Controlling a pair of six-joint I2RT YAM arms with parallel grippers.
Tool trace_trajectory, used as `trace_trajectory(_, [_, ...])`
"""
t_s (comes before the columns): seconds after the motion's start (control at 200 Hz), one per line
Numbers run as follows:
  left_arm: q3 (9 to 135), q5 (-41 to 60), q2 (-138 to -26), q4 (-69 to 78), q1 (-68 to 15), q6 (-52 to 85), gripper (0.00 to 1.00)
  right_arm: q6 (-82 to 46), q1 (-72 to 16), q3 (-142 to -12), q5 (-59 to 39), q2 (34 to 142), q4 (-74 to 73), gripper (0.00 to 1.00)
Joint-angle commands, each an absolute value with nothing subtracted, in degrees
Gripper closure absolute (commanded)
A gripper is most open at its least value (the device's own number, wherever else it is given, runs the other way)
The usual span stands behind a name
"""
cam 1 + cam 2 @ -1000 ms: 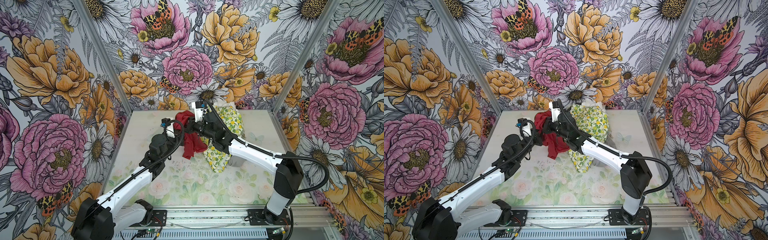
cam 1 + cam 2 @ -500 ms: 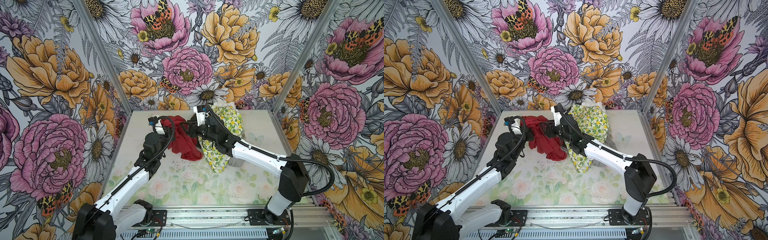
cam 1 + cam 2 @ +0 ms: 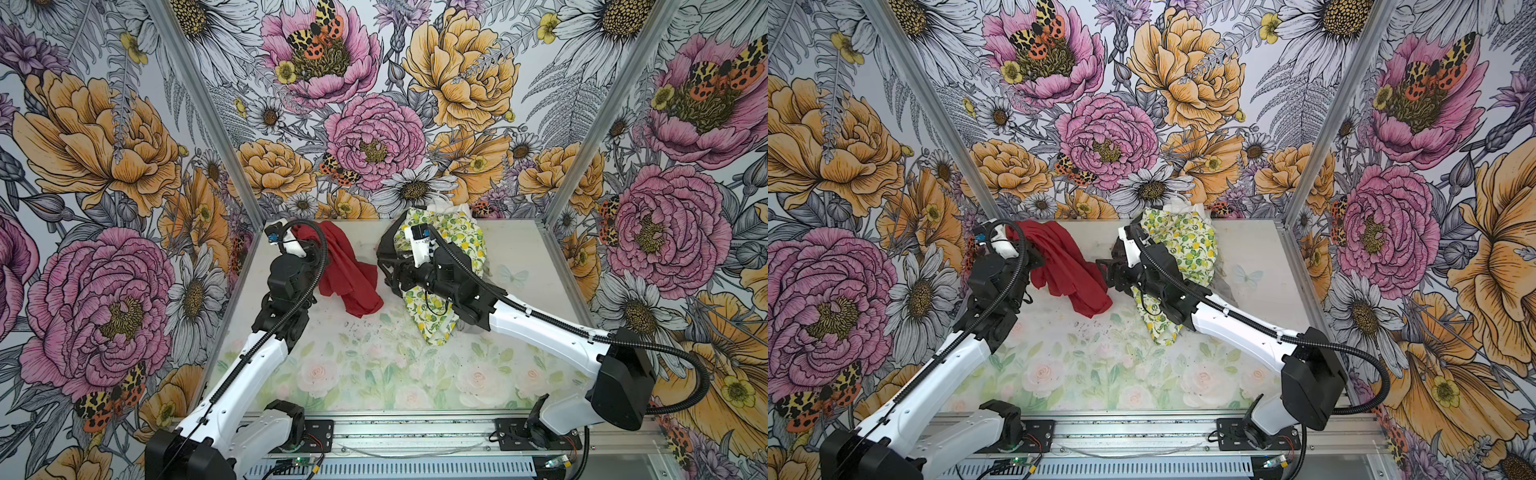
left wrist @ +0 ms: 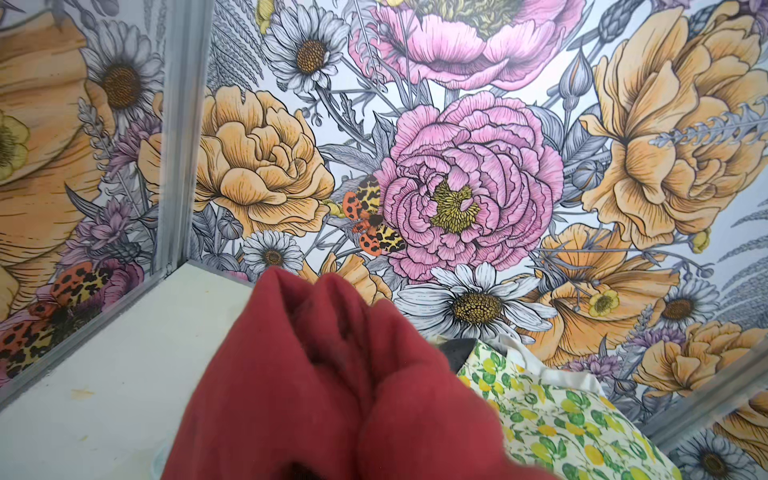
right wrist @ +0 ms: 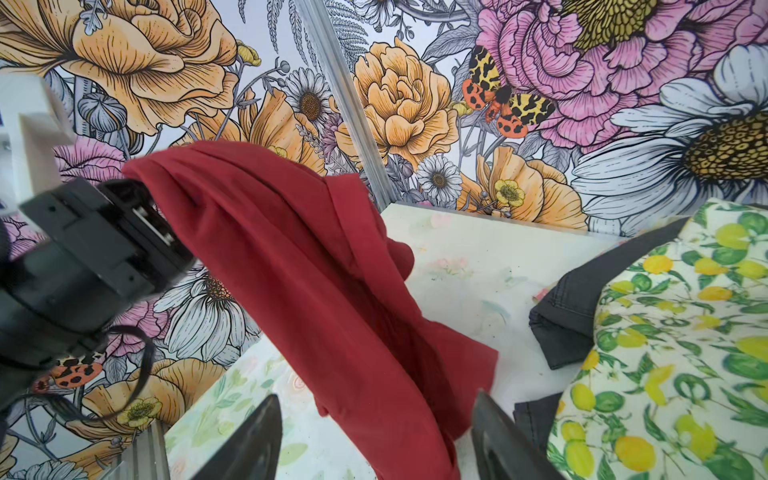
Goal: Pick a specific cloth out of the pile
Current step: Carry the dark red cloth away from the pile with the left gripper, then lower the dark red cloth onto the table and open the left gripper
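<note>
Table (image 3: 374, 374): pale rose print; walls (image 3: 374, 83) floral. Cloth (image 3: 349, 270): deep red, hangs pinched in L gripper (image 5: 149, 216), left of pile (image 3: 449, 249), apart. R gripper (image 5: 376, 397): jaws spread. R wrist view adds dark grey piece (image 5: 569, 307) at pile edge.

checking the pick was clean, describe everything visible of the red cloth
The red cloth is plain, thin, soft deep-red fabric bunched in long folds. Its upper end is clamped in the shut left gripper, raised near the back-left corner; the rest drapes down, its tip seemingly on the table. It is clear of the lemon-print pile. The open right gripper faces its lower folds without gripping.
</note>
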State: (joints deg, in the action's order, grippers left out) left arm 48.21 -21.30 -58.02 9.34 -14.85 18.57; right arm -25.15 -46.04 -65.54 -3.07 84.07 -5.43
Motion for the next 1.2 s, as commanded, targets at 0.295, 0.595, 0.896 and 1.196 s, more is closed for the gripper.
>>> trace_trajectory(0.295, [63.96,-18.19,-60.87,2.03,-1.59,17.09,1.00,-22.24,-43.57,-58.77,1.57,77.18,-1.99,0.26])
trace_trajectory(0.595, [70.39,-14.70,-67.61,0.59,2.87,13.96,1.00,-21.23,-43.29,-56.87,1.46,74.76,0.83,0.26])
trace_trajectory(0.896, [71.31,-12.39,-74.40,1.18,8.25,13.94,1.00,-20.56,-43.28,-55.45,1.76,73.13,1.23,0.25])
trace_trajectory(1.196, [71.52,-6.16,-79.36,0.18,10.68,18.37,1.00,-19.78,-43.11,-56.55,1.83,73.94,1.30,0.25])
